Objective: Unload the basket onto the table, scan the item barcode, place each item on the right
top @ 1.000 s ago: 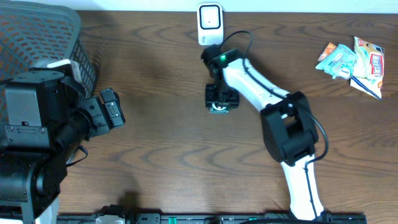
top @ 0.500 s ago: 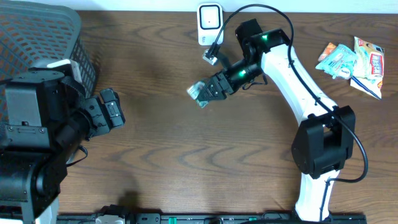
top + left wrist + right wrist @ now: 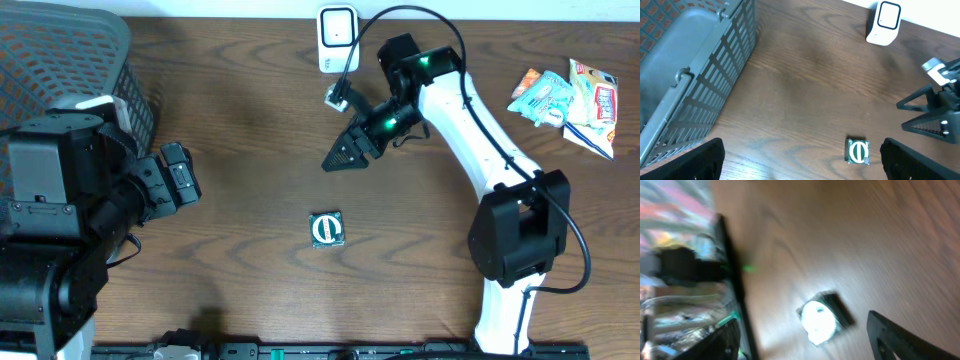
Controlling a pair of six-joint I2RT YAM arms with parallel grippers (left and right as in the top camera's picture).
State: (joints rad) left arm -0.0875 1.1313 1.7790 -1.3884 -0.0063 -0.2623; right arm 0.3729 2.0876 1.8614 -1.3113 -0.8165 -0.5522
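Though pinched aloft a moment earlier, now lying loose on the tabletop (image 3: 250,260), well apart from the scanner (image 3: 338,38): the small green packet (image 3: 326,229). Right pincer (image 3: 335,160) spread and empty; left pincer (image 3: 188,180) spread wide beside the basket (image 3: 60,60). Scan likely needing a fresh pickup.

The small green-and-white packet (image 3: 327,229) has dropped from the right fingers (image 3: 352,150) and now lies on the bench (image 3: 240,260) at lower centre of the overhead view. Those fingers have spread apart, empty.
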